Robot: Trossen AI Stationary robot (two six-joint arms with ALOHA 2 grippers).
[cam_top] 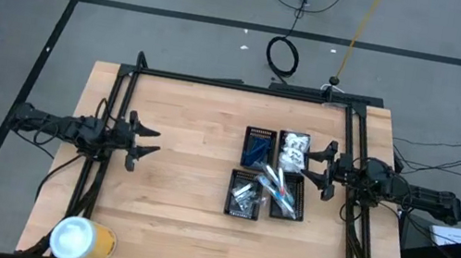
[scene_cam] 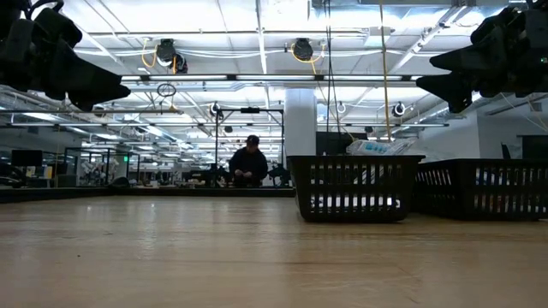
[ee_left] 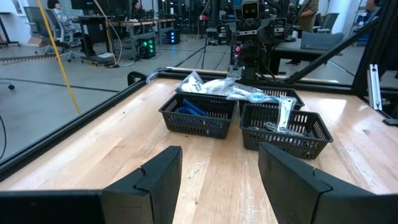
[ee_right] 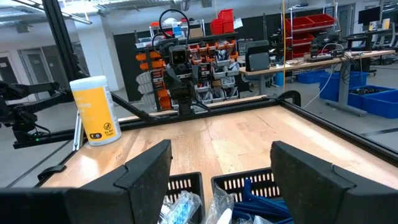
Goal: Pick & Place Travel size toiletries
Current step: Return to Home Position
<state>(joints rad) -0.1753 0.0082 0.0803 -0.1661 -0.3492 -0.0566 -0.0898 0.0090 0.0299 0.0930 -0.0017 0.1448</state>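
Four black baskets (ee_left: pixel 199 126) are clustered right of the bench's (cam_top: pixel 180 205) middle, and the travel size toiletries (cam_top: pixel 277 186) are held inside them: blue razors (cam_top: pixel 257 152) in one, crinkly white packets (cam_top: pixel 295 146) in the one beside it, slim and silvery pieces in the other two. The right hand (cam_top: pixel 313 167) is held spread and empty just beside the baskets, at the packets' side. The left hand (cam_top: pixel 154 140), likewise spread and empty, is seen well apart from them, at the bench's left side. A yellow canister (cam_top: pixel 82 240) with a white lid is stood at the bench's front left corner
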